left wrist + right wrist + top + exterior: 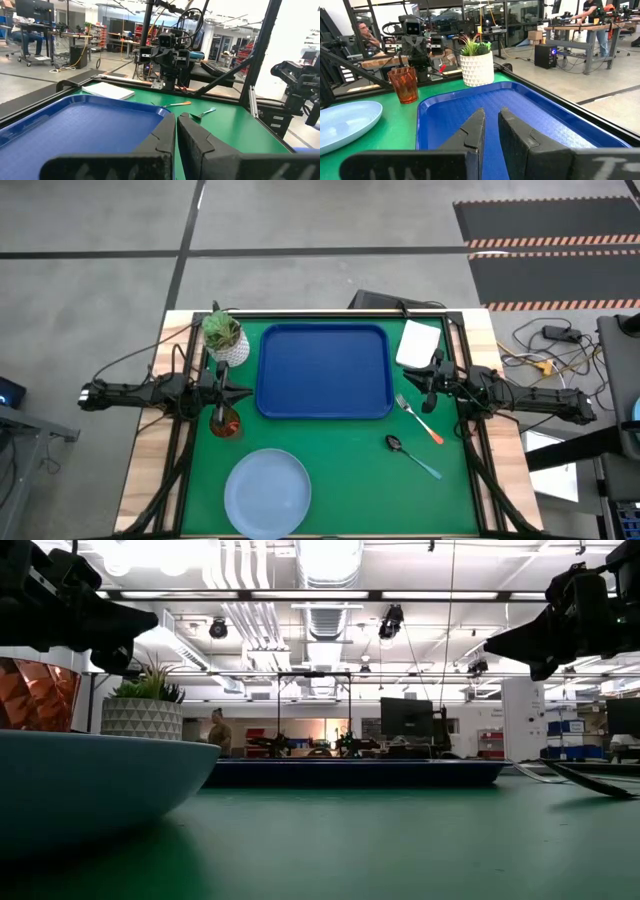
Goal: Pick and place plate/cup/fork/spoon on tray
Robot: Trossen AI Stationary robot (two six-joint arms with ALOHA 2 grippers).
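The dark blue tray lies at the table's far middle. The pale blue plate lies flat near the front edge, left of centre. The red-orange cup stands upright left of the tray. The orange-handled fork and the blue-handled spoon lie flat right of the tray. My left gripper hovers shut at the tray's left edge, just beyond the cup, and holds nothing. My right gripper hovers shut at the tray's right edge, just beyond the fork's tines, and holds nothing.
A white pot with a green plant stands at the far left, close behind my left gripper. A white rectangular block lies at the far right, beside the tray. A black frame runs round the green mat.
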